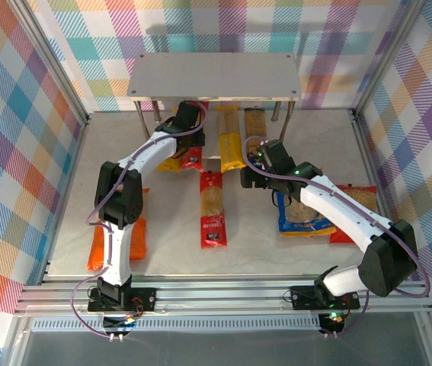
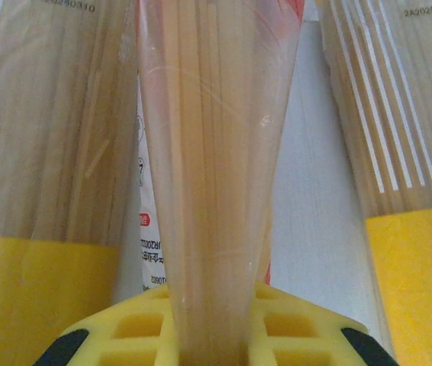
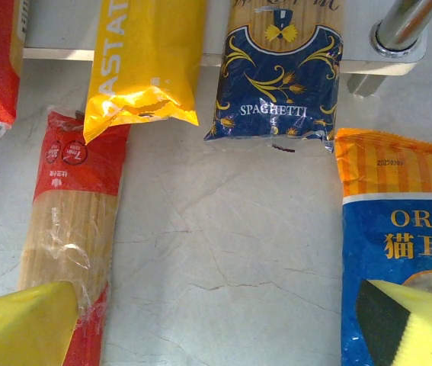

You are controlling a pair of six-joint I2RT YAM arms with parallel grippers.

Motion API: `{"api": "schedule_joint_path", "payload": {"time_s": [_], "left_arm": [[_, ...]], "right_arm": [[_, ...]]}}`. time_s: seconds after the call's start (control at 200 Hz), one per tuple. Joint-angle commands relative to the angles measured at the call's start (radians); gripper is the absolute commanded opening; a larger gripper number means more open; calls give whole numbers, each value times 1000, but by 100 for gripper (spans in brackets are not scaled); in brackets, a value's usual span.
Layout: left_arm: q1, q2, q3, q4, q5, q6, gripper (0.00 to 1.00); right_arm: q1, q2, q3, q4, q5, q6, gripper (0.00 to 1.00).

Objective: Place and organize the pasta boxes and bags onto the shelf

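The left gripper (image 2: 216,335) is reaching in under the top board of the shelf (image 1: 216,75). Its yellow jaws are pinching the clear middle of the held red pack (image 2: 216,152). This pack is lying on the shelf's lower board between the left yellow pack (image 2: 40,191) and the right yellow pack (image 2: 402,137), with a strip of bare board showing on its right. Seen from above, the near ends of these three packs are sticking out past the front of the shelf. The blue pack (image 3: 276,84) is lying just right of the right yellow pack, and its printed end is overhanging the lower board's edge.

The right gripper (image 3: 216,305) is hovering over the table (image 3: 223,229) in front of the shelf. Its jaws are spread wide and gripping nothing. Both fingers are hanging above bare table between the loose red pack (image 3: 71,229) and the blue bag (image 3: 398,252). The loose red pack is lying lengthwise on the table, apart from the shelf. The red bag (image 1: 344,232) is lying just beside the blue bag, partly under the right arm. The orange bag (image 1: 94,252) is lying near the left arm's base.
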State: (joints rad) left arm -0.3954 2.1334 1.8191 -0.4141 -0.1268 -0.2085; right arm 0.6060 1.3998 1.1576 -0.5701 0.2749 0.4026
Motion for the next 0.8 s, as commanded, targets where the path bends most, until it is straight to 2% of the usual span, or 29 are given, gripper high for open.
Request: {"api": "schedule_joint_path", "payload": {"time_s": [0.0,0.15,0.2,0.47,0.57,0.71,0.795], "left_arm": [[14,16,64,59,-56,33,0],[20,50,94,19,-97,40,0],[22,62,108,1,-104,39,4],[29,95,127,-38,-89,40,4],[29,95,121,-46,-86,37,8],[29,86,108,-59,-89,37,19],[29,77,94,-63,-86,37,38]], "right_arm": [[-3,4,23,-19,15,-20,94],[-4,6,24,-19,15,-22,95],[-5,6,26,-17,15,-23,95],[-5,5,26,-20,17,-21,95],[-5,8,27,-20,17,-22,96],[-5,7,26,-20,15,-22,96],[-5,5,22,-19,15,-18,96]]}}
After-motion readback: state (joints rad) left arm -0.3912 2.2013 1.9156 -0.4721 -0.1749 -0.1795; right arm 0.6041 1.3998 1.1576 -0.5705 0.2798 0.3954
